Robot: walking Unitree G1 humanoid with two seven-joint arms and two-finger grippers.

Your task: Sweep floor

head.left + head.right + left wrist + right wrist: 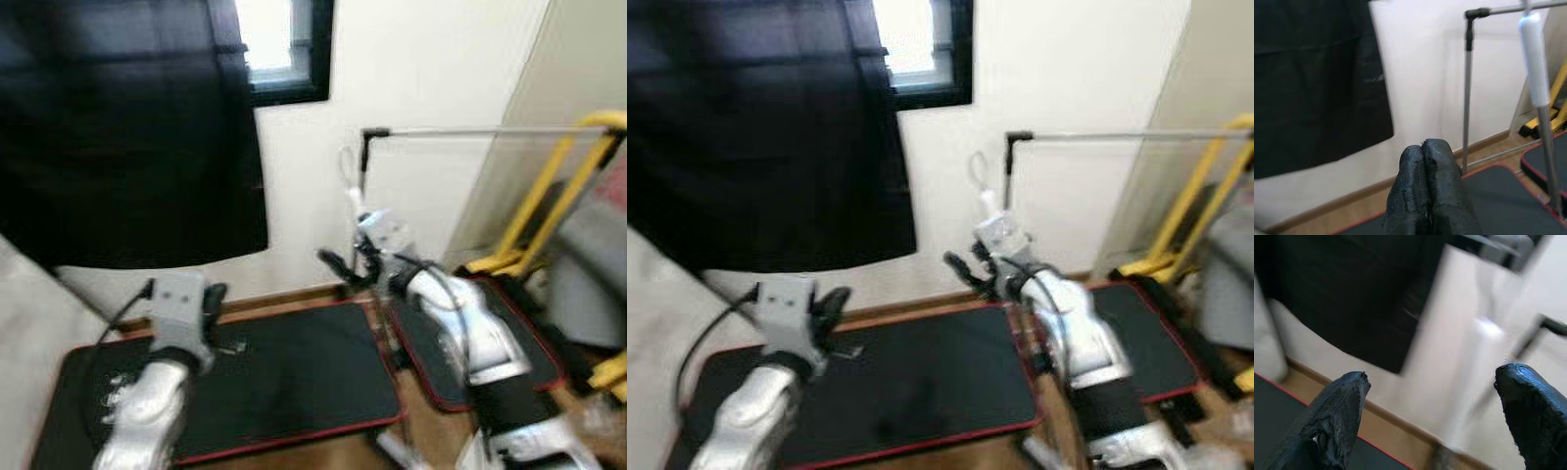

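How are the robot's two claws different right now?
The left gripper has its two black fingers pressed together, while the right gripper has its fingers spread wide apart. The left gripper hangs over the black mat, away from the broom handle; the right gripper is raised toward that white-gripped handle, which stands blurred between its open fingers. Both are black two-fingered claws on silver arms, holding nothing.

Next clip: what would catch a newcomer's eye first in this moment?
The big black curtain hanging over the white wall on the left stands out first, with two red-edged black mats on the wood floor below it. The right gripper is open, raised toward a white-handled pole standing near the wall, while the left gripper is shut over the nearer mat. A yellow frame leans at the far right.
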